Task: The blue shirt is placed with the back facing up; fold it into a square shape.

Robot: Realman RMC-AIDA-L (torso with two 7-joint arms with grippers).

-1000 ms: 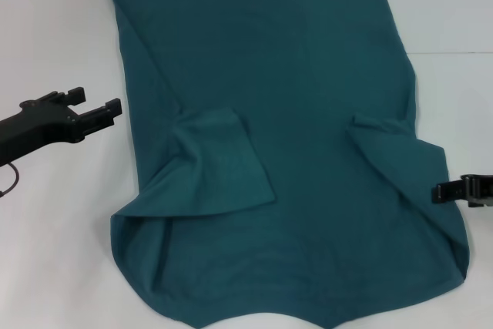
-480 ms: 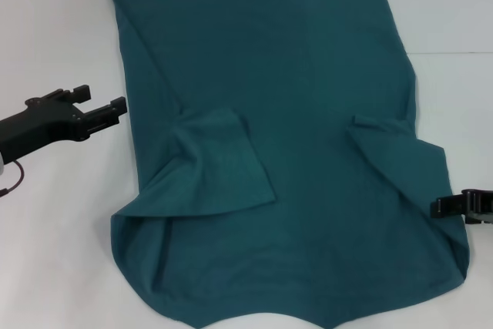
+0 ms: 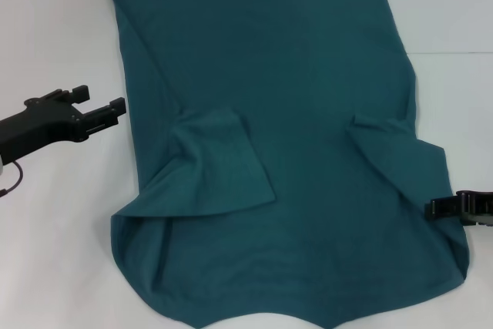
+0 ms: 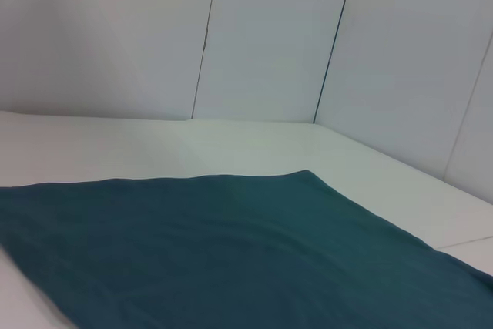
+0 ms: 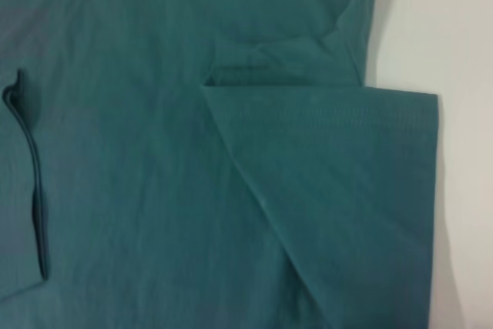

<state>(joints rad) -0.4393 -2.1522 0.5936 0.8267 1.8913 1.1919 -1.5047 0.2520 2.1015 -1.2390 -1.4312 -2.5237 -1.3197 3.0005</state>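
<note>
Light is bright and even across the white desk (image 3: 54, 252), which is nearly blown out in the head view and shows little surface detail. Shadows are soft and short: a faint grey one lies under the left pincer (image 3: 100, 105), and darker bands sit under the folded sleeves of the shirt (image 3: 285, 59). No hard glare shows on the cloth. The left wrist view is soft, with a pale green tint on the desk near the cloth edge. The right wrist view is slightly blurred, its knit texture barely resolved.
</note>
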